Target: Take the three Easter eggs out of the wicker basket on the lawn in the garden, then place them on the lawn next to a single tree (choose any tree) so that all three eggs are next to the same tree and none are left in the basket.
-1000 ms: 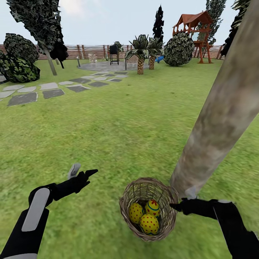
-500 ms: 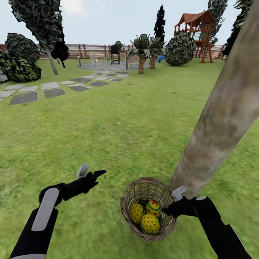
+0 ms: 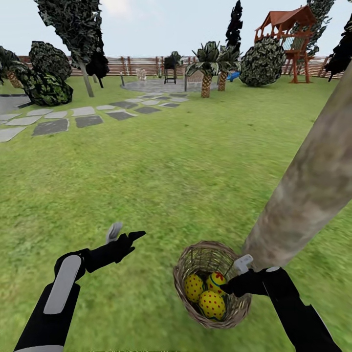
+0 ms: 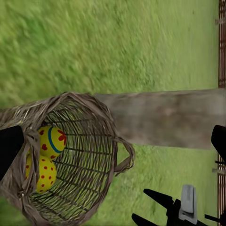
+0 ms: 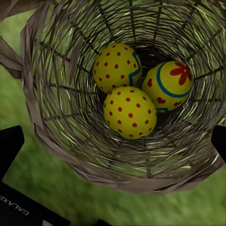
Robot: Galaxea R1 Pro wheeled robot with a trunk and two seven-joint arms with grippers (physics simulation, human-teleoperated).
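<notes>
The wicker basket [image 3: 186, 266] stands on the lawn [image 3: 161, 166] right against the foot of the tree [image 3: 308, 190], a thick pale trunk. Inside lie three Easter eggs: a dotted one [image 3: 194, 287], a dotted one nearer me [image 3: 211, 304], and the one with the red flower [image 5: 170, 84]. My right gripper [image 3: 231, 286] is open at the basket's right rim, and its wrist view looks straight down on the eggs [image 5: 129, 112]. My left gripper [image 3: 124, 238] hangs open over grass left of the basket [image 4: 89, 113], nothing between its fingers.
Grey stepping stones [image 3: 51, 126] run across the far left. Dark bushes [image 3: 44, 88], palms [image 3: 206, 63], a playset [image 3: 288, 34] and the slat fence [image 3: 142, 66] ring the yard. Open grass lies ahead and left of the tree.
My right gripper has moved left to the basket's rim and my left arm has moved slightly right. The whole picture has since shifted right, so the camera turned; the basket has not moved.
</notes>
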